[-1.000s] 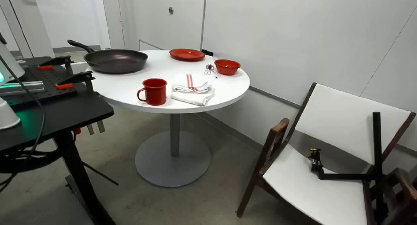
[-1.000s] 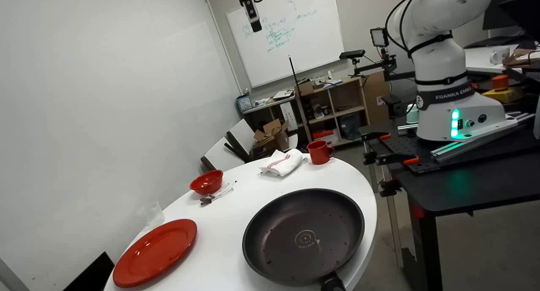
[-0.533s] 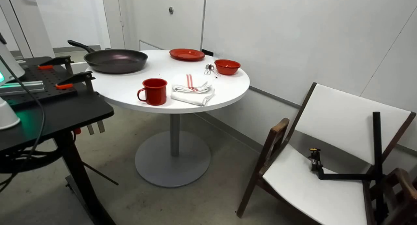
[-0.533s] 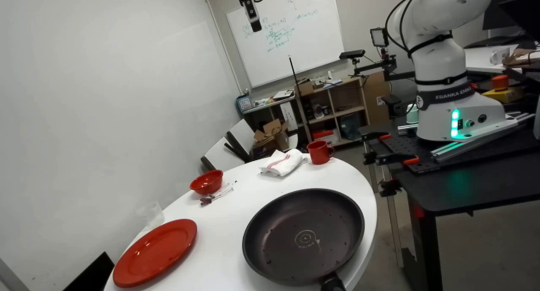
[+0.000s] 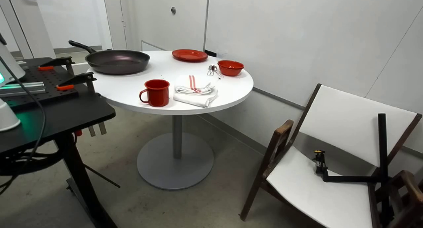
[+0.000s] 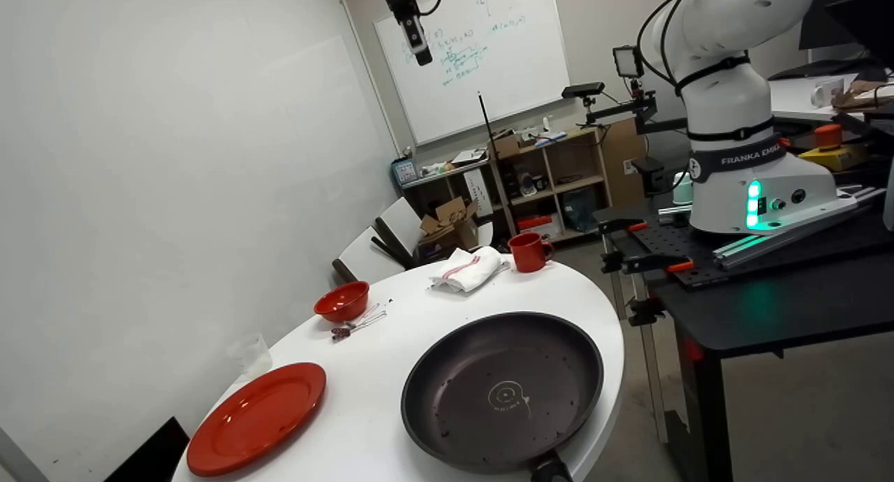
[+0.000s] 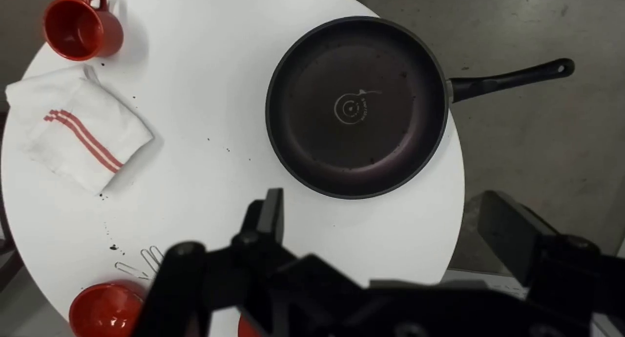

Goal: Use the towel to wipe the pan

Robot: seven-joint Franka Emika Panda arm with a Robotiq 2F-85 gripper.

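The towel [image 5: 195, 89] is white with red stripes and lies folded on the round white table; it also shows in an exterior view [image 6: 466, 270] and in the wrist view [image 7: 78, 127]. The dark pan [image 5: 117, 62] lies on the table with its handle past the edge; it also shows in an exterior view [image 6: 503, 391] and in the wrist view [image 7: 351, 107], with small dark specks in it. My gripper [image 7: 382, 195] is open and empty, high above the table, its jaws wide apart. In an exterior view the gripper [image 6: 420, 54] shows only partly, at the top.
A red mug [image 5: 158, 93] stands beside the towel. A red bowl [image 5: 230, 68], a whisk-like wire tool [image 6: 356, 325] and a red plate [image 5: 189, 55] are along the wall side. A clear cup [image 6: 253, 356] stands near the plate. Clamps [image 6: 656, 262] edge the black robot table.
My gripper has moved down slightly in the exterior view over the last half second. The towel, pan and other objects have not moved.
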